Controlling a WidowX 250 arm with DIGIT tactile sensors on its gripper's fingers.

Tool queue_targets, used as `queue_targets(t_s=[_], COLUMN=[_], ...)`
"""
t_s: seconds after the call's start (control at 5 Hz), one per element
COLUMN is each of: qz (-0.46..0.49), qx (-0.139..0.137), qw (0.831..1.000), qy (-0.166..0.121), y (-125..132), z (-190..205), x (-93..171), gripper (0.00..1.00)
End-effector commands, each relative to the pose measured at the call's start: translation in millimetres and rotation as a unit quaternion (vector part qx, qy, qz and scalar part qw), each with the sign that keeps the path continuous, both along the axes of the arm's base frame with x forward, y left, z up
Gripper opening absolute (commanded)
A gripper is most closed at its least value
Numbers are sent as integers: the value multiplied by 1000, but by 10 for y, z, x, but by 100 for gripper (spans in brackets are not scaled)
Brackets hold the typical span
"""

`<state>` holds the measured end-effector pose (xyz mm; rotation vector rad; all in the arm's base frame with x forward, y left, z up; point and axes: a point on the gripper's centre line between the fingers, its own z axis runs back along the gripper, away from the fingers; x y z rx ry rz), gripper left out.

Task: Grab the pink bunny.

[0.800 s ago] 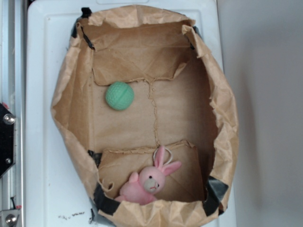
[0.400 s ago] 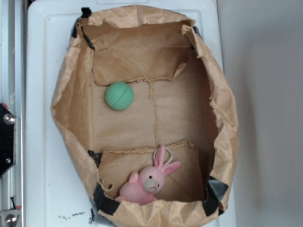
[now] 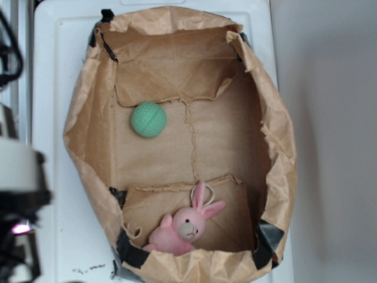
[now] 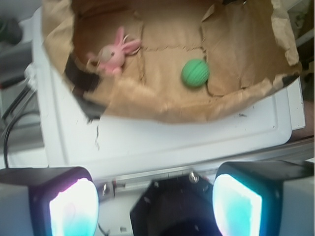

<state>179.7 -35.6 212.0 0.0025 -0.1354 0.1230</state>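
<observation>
A white counter (image 3: 59,88) is seen from above in the exterior view, and most of its surface is covered by an opened brown paper bag (image 3: 97,106) with crumpled raised walls and patches of black tape at its corners. At the left edge of that frame a blurred white and black part of the robot arm (image 3: 17,177) is seen beside the bag, outside its walls. In the wrist view the pincer (image 4: 155,204) fills the bottom of the frame; its two pads are set wide apart with nothing between them, and it is positioned over the counter edge, well apart from the bag contents. The pink bunny (image 3: 182,227) lies on the bag floor at the lower centre of the exterior frame, against the near wall, ears pointed to the upper right. A green ball (image 3: 148,119) rests on the bag floor at upper left of centre, well apart from the bunny.
</observation>
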Motion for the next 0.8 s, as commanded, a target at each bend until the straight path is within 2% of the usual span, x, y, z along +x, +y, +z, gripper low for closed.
queue_targets(t_s=[0.0, 0.4, 0.6], qz=[39, 86, 76], qx=[7, 21, 10], qw=[999, 996, 997], qy=[-29, -3, 8], y=[-13, 324, 450], z=[-108, -444, -575], x=[579, 1043, 1129], gripper=[100, 100, 100])
